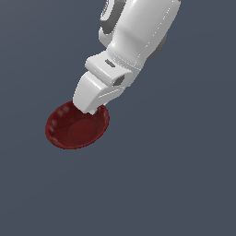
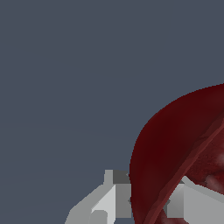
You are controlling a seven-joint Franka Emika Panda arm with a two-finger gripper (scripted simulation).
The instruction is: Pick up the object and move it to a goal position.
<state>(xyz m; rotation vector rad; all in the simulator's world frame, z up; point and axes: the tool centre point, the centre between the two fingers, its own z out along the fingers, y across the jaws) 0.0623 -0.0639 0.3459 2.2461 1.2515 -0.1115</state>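
Exterior view: one white robot arm point(image 1: 133, 37) reaches down from the top of the frame to a single dark red bowl point(image 1: 73, 131) with a scalloped rim, seen against a plain blue-grey surface point(image 1: 175, 175). The pincer point(image 1: 93, 110) meets the bowl at the part of the rim toward the exterior view's right, its tip overlapping the rim edge; the bowl spreads out from there toward the exterior view's left, its glossy inside facing the camera. The fingers themselves are hidden by the hand's housing here, so this angle cannot tell how the pincer stands

Wrist view: the same bowl point(image 2: 166, 148) fills the corner of the picture at close range, its smooth outer wall and a slice of its fluted inside both showing. Two pale grey fingers appear, one point(image 2: 109, 201) on the outside of the wall and the other point(image 2: 197, 199) on the inside, with the rim running between them; the pincer point(image 2: 153, 201) is pinching the bowl's wall. Count across both views: one arm, one bowl, two fingers
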